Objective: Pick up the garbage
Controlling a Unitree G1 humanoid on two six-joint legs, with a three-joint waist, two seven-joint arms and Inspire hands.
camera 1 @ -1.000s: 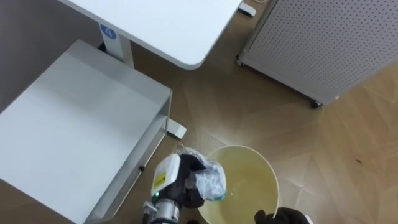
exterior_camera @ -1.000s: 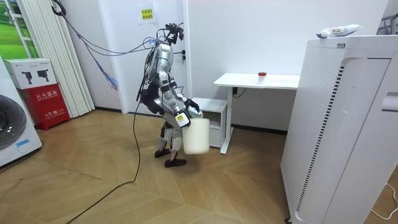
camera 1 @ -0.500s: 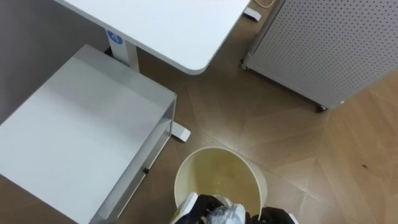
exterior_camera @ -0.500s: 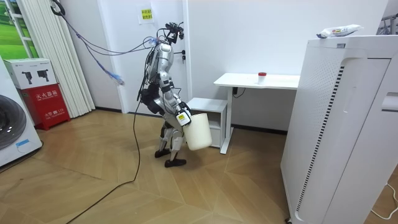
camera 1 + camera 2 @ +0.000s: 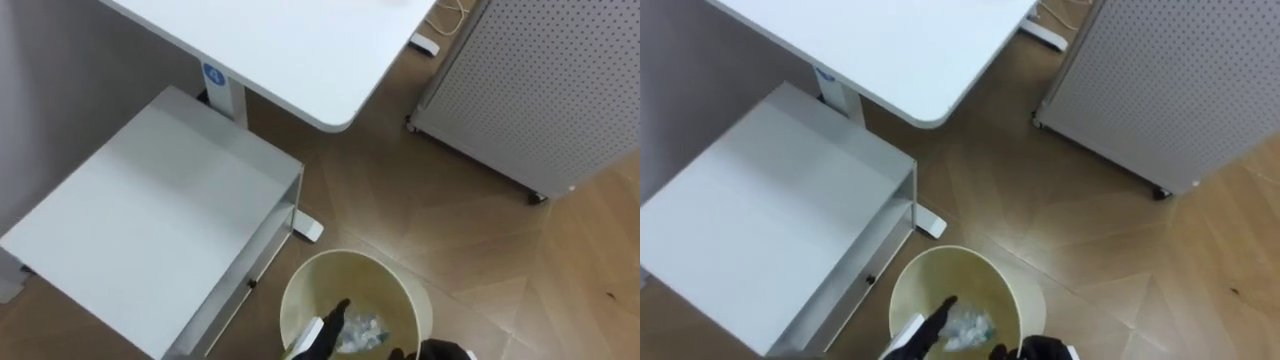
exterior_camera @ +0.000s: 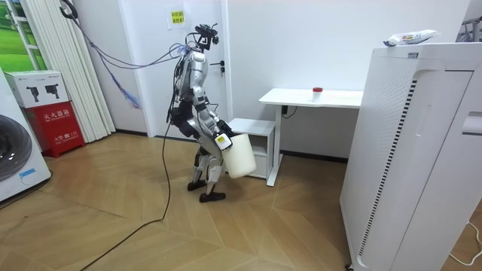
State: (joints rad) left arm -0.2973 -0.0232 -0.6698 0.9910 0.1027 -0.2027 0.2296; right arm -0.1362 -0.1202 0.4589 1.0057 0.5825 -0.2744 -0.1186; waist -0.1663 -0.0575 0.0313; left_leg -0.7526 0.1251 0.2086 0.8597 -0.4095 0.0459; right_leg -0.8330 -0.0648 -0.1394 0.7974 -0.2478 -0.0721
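Holds a cream bucket (image 5: 350, 266) out in front at about hip height, standing on the wood floor (image 5: 420, 210). Keeps the left hand (image 5: 325, 336) over the bucket's near rim, fingers (image 5: 338, 312) straight and loosely spread, gripping nothing. Shows the right hand (image 5: 440, 350) at the bucket's near right edge; cannot tell how its fingers sit. Has the garbage (image 5: 364, 326), a crumpled wad of clear plastic, lying loose inside the bucket just past the left fingertips; cannot tell whether it touches them. Faces, left of and beyond the bucket, a low white cabinet (image 5: 150, 220) with a flat top. Looks farther beyond the bucket onto a white desk surface (image 5: 300, 50) with a rounded corner, and, off to the bucket's far right, onto a white perforated panel (image 5: 540, 90) standing on small feet.
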